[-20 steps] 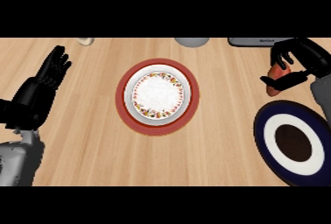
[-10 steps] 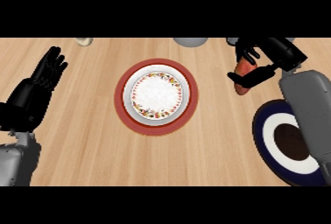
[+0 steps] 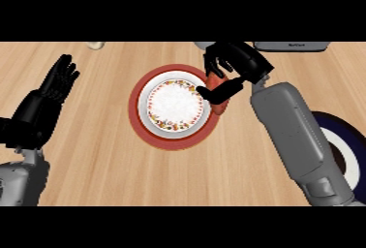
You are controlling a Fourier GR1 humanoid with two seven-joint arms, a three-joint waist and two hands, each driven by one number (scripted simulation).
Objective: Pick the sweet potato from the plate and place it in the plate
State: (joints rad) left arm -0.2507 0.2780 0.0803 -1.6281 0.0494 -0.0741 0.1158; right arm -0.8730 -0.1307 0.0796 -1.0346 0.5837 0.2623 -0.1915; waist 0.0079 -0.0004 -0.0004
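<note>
Right hand (image 3: pixel 236 63) curls around one sweet potato (image 3: pixel 219 105) above the right rim of the red-rimmed plate (image 3: pixel 136 104), its long axis running far to near. There are two plates (the dark blue plate (image 3: pixel 330 122) lies near right). Half a second ago the hand was farther right. Left hand (image 3: pixel 50 97) rests open at left.

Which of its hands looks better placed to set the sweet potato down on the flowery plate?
The right hand: its fingers curl round the sweet potato, at the right rim of the plate. The left hand rests open at the left of the counter, apart from both.
</note>
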